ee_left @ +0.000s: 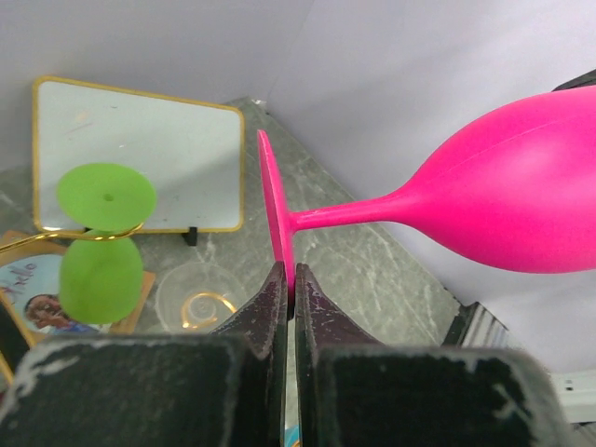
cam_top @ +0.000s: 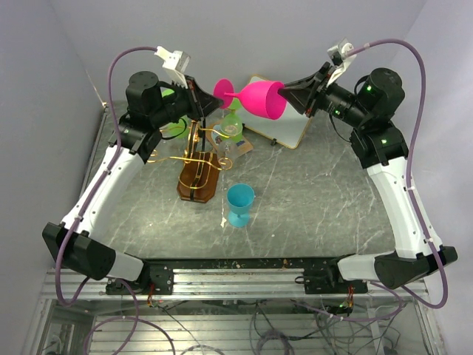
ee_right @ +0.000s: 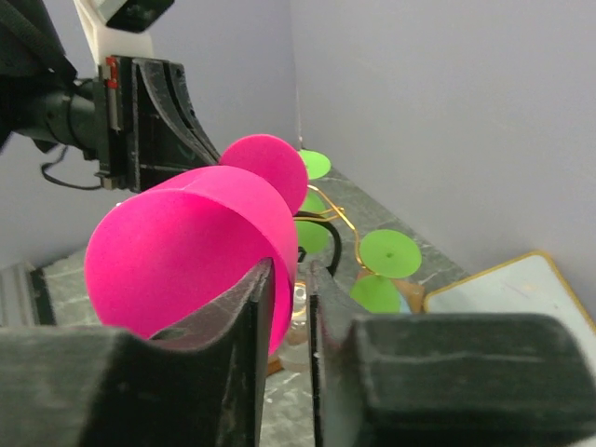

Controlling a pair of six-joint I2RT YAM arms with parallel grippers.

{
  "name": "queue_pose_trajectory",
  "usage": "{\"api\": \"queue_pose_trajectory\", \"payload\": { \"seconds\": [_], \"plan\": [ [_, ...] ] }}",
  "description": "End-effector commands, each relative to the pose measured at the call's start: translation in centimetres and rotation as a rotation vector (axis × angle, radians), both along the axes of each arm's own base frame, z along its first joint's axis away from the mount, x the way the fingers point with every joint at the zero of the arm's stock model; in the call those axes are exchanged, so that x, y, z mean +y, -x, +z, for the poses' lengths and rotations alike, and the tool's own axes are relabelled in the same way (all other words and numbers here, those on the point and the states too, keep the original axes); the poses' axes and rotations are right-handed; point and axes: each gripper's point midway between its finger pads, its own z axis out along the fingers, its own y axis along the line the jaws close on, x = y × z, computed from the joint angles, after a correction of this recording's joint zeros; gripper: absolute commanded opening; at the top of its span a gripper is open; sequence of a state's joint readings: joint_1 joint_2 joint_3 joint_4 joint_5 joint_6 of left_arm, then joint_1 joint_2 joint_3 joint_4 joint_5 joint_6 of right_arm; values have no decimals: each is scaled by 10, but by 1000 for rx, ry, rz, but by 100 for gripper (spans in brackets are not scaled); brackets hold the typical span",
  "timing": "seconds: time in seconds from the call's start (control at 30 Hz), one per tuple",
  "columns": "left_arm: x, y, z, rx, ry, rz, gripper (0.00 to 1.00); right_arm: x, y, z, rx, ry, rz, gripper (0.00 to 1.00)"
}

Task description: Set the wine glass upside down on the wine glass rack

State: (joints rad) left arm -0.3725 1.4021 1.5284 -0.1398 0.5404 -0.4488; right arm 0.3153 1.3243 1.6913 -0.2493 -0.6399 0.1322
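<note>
While left hand [ee_left: 291,276] pinches its foot, wine glass [ee_left: 521,205] sideways, aloft

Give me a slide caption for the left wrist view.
Left hand pinches the pink glass by its foot; a green glass hangs inverted on the rack behind.

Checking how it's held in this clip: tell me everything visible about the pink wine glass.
The pink wine glass looks like matte plastic: round bowl, thin stem, flat disc foot. It lies horizontal in the air near the gold rack, foot toward the left arm, mouth toward the right. The left gripper is shut on the foot's edge. The right gripper straddles the bowl's rim, one finger inside, one outside; whether it grips is unclear.
</note>
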Motion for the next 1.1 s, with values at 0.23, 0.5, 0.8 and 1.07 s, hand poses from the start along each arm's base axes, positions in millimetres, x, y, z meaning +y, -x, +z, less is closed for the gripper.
{"api": "queue_pose_trajectory", "payload": {
  "seconds": [0.23, 0.5, 0.8, 1.07],
  "plan": [
    [44, -8, 26, -134, -110, 174, 7, -16, 2, 5, -62, 60, -69, 43],
    [103, -12, 35, -312, -460, 384, 7, -38, -4, 0, -137, 192, -184, 64],
    [176, 23, 66, -444, -835, 572, 7, -58, -20, -78, -119, 396, -261, 66],
    [249, 63, 92, -449, -1021, 837, 7, -69, -22, -166, -73, 509, -282, 66]
  ]
}}
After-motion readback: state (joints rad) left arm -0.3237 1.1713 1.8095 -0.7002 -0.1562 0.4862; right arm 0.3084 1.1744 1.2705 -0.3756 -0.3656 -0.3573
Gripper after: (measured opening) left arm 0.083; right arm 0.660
